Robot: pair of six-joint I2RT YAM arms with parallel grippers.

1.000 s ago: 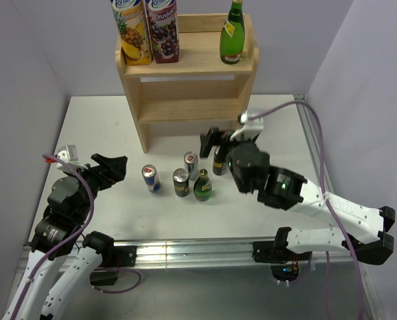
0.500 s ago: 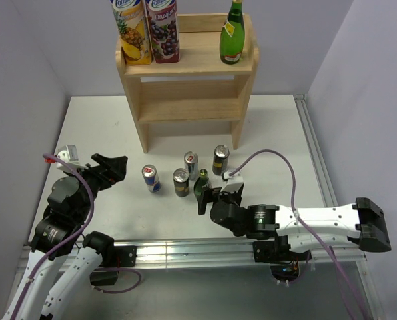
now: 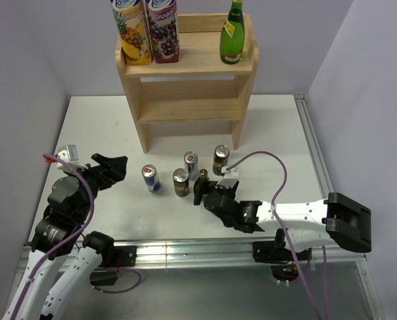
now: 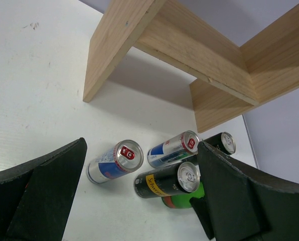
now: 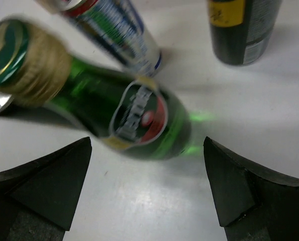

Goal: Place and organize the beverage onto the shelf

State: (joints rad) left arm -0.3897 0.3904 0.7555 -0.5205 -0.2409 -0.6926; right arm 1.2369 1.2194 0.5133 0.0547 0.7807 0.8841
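The light-wood shelf (image 3: 185,100) stands at the back; its lower boards also show in the left wrist view (image 4: 189,50). A small green bottle (image 5: 124,115) stands on the table among the cans, its cap just visible in the top view (image 3: 203,176). My right gripper (image 3: 200,192) is open and low on the near side of this bottle, its fingers (image 5: 39,186) either side of the base without touching it. My left gripper (image 3: 112,167) is open and empty, left of the cans (image 4: 139,201).
Two juice cartons (image 3: 133,33) (image 3: 164,30) and a tall green bottle (image 3: 232,33) stand on the shelf top. On the table are a blue-silver can (image 3: 152,178), a black-yellow can (image 3: 180,181), a slim silver can (image 3: 191,163) and a black can (image 3: 220,159).
My right arm came down from high above the table and closed in on the small green bottle. The left arm has not moved.
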